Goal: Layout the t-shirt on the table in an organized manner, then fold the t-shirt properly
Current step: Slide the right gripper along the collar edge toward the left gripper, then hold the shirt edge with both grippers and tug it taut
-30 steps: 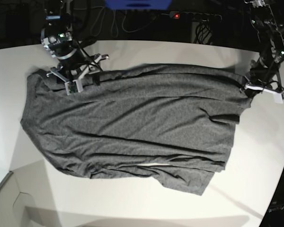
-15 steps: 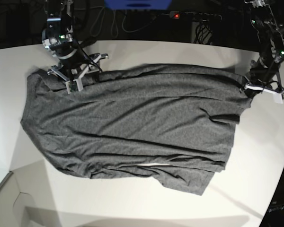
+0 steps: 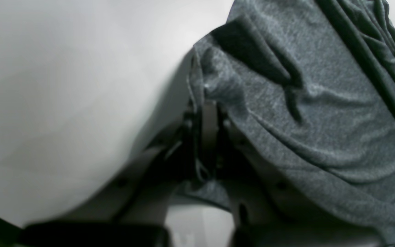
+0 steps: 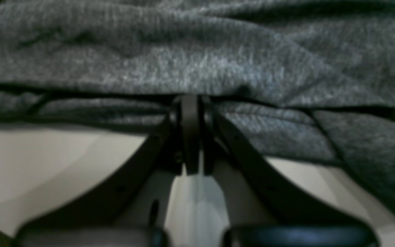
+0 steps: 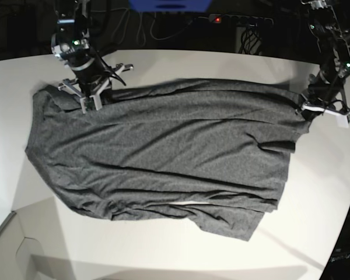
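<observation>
Between the left fingers: a corner of the grey t-shirt (image 3: 348,113), pinched tight by the left gripper (image 3: 201,111), a narrow ridge of cloth standing up between the tips.

Under the right fingers: the long edge on the robots' side, where the right gripper (image 4: 194,103) presses its fingers together at the layered hem. Whether they have caught every layer, or any, cannot be told.

Edge between the two grips: a long, folded band running from one set of fingers to the other, uneven near the right tips. The step in hand appears to be taking hold of this side for straightening or a fold. Done well, both hands would rise gently together, far enough to confirm the right grip, then draw lightly apart until the band lies straight.

Creased flap (image 5: 277,146) just beside the left fingers: bunched over the side of the shirt, it could be trapped in a fold; it wants smoothing first.

Body beyond both fingers: broad and mostly spread, with long ripples across it. An even, low pull should disturb it least; a one-sided tug would probably skew it.

Sleeve (image 5: 230,224) farthest from the fingers: askew on the white table (image 5: 315,233), past the rumpled far edge, likely needing to be tucked in before a neat finish.
</observation>
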